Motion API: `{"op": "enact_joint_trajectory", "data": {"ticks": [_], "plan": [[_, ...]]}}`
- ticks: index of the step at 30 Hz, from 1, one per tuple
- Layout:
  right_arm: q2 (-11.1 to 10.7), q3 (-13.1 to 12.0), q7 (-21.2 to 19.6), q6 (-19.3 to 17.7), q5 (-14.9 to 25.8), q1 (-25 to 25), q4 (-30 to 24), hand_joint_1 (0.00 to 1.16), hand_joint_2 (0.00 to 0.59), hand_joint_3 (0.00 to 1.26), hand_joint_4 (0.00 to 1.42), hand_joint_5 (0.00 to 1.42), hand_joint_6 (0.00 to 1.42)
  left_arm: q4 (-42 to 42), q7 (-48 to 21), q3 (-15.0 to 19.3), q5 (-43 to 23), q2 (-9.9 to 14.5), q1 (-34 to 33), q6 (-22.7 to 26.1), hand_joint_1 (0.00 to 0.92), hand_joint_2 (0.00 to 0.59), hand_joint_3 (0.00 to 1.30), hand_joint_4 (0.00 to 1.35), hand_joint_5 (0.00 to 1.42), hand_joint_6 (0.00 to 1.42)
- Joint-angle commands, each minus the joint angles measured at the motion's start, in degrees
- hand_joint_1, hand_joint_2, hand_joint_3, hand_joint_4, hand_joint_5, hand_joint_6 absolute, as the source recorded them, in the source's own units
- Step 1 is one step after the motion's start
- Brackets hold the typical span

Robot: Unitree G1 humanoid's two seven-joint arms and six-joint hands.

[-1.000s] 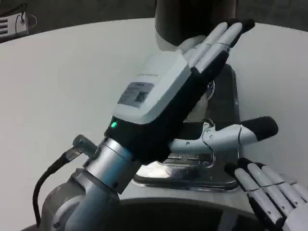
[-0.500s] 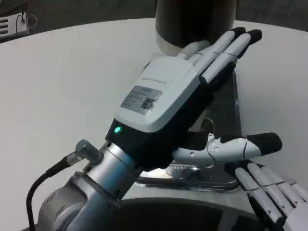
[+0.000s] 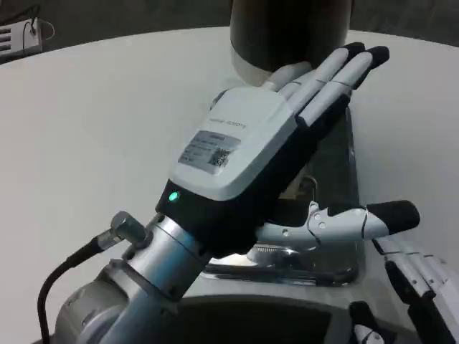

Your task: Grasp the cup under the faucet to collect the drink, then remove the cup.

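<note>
My left hand (image 3: 247, 154) is large in the middle of the head view, held flat over the metal drip tray (image 3: 337, 266). Its fingers (image 3: 344, 68) are straight and point at the dark dispenser (image 3: 290, 29); its thumb (image 3: 358, 218) sticks out to the right. It holds nothing that I can see. Just under its palm shows a small clear bit that looks like the cup (image 3: 307, 188); the rest is hidden, and so is the faucet. My right hand (image 3: 419, 287) is at the lower right corner, fingers straight and empty, beside the tray.
The dispenser stands at the back of the round white table (image 3: 107, 129) on a pale base (image 3: 247, 68). A white object (image 3: 18, 34) lies at the far left edge. A dark curved edge (image 3: 272, 315) runs along the bottom.
My left hand has swung its fingers right and a little lower, then almost stopped. My right hand has turned, its fingers shifting right and its thumb coming into view.
</note>
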Motion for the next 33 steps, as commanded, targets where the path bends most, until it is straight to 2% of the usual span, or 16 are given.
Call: {"op": "enact_joint_trajectory", "data": {"ticks": [1, 6, 11, 17, 33], "plan": [[1.0, 1.1, 1.2, 1.6, 0.9, -2.3, 0.8, 0.25, 0.432, 0.07, 0.06, 0.12, 0.25, -0.4, -1.3, -0.8, 1.0, 0.3, 1.0, -0.9, 0.0, 0.134, 0.05, 0.0, 0.13, 0.07], [2.0, 2.4, 2.4, 3.5, 2.2, -5.0, 1.8, 0.27, 0.406, 0.05, 0.06, 0.12, 0.25, -0.4, -1.4, -0.4, 1.2, 0.3, 0.8, -0.7, 0.0, 0.133, 0.05, 0.0, 0.13, 0.07], [2.8, 4.0, 3.0, 5.1, 2.0, -8.0, 3.3, 0.28, 0.378, 0.05, 0.06, 0.12, 0.25, -0.5, -1.5, -0.3, 1.3, 0.4, 0.7, -0.6, 0.0, 0.133, 0.05, 0.0, 0.13, 0.07], [2.9, 5.6, 3.0, 6.2, 1.2, -10.7, 3.8, 0.29, 0.374, 0.04, 0.06, 0.12, 0.25, -1.0, -1.9, -0.1, 1.7, 0.4, 1.2, -0.5, 0.0, 0.133, 0.05, 0.0, 0.13, 0.07], [3.5, 7.5, 3.0, 8.9, 1.9, -15.9, 6.5, 0.3, 0.351, 0.03, 0.05, 0.12, 0.25, -1.9, -2.0, 0.7, 2.3, 0.2, 2.0, -0.3, 0.0, 0.138, 0.05, 0.0, 0.13, 0.06]]}}
